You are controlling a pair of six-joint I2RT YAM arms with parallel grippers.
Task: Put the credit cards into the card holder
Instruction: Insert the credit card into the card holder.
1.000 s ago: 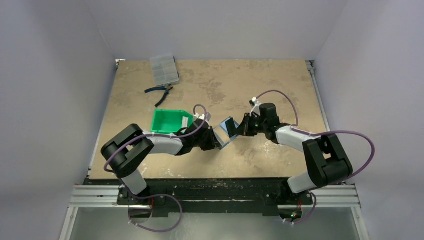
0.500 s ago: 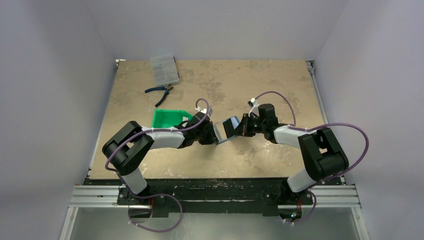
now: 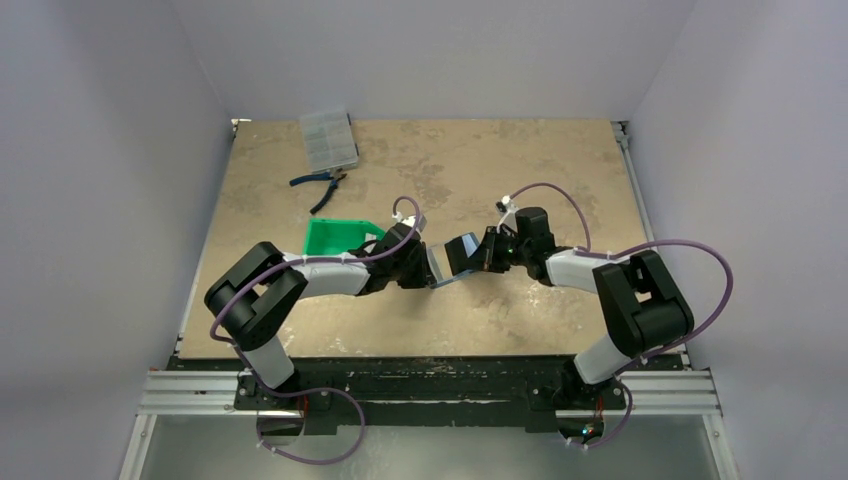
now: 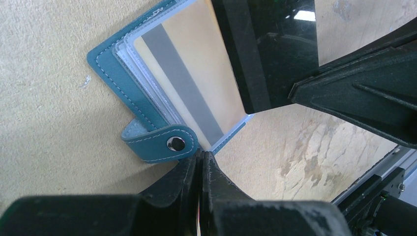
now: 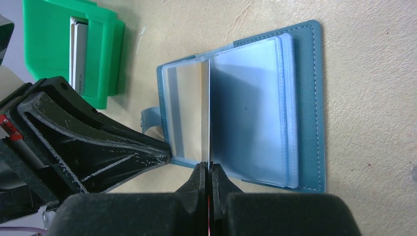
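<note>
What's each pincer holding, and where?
Left pincer: wallet edge by the snap tab. Right pincer: near edge of an upright wallet leaf; sleeve or card, unclear.

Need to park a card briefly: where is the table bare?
Bare: far side from the clear box to the right edge; also the near strip in front of the wallet. Crowded: the middle, where left gripper and right gripper hold the wallet beside the green tray; pliers far left.

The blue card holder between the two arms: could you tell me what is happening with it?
The left gripper is shut on the open card holder by its clasp, steadying it. The right gripper pinches a striped credit card, apparently seated in a clear pocket. More cards sit in the green tray.
</note>
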